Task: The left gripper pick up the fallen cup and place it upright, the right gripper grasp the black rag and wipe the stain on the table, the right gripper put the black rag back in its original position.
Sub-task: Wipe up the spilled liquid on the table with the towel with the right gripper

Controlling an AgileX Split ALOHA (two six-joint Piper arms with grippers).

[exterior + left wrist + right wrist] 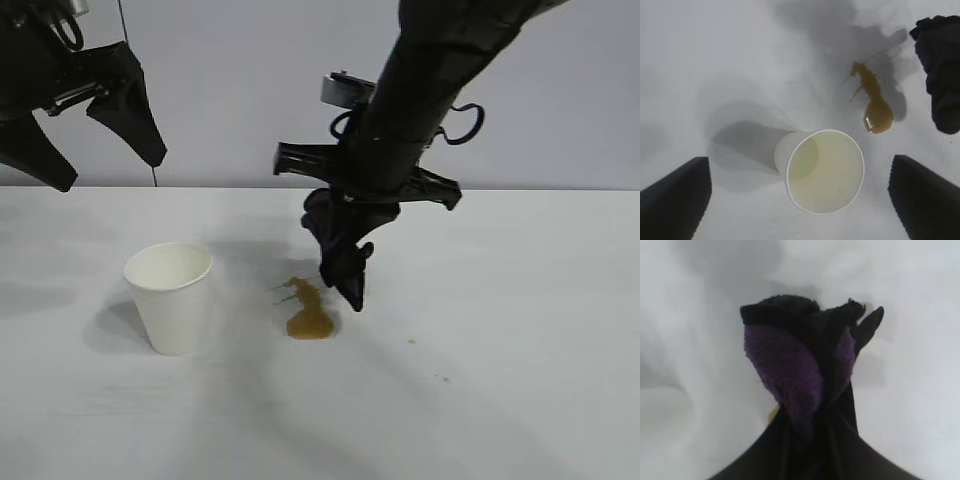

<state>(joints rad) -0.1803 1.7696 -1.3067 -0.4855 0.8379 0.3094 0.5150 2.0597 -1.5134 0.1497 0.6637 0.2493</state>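
Observation:
The white paper cup (170, 296) stands upright on the white table (520, 400), left of the amber stain (308, 312). My left gripper (100, 150) is open and empty, raised high above the cup at the far left. In the left wrist view the cup (822, 172) sits below between the two fingers (672, 200), with the stain (875, 107) beyond it. My right gripper (345, 235) is shut on the black rag (345, 260), which hangs just above the table at the stain's right edge. In the right wrist view the rag (800, 370) shows purple folds and hides the fingers.
A few tiny brown droplets (411, 341) lie right of the stain. The right arm (430, 80) slants down from the upper right over the table's middle. The rag also shows at the edge of the left wrist view (942, 75).

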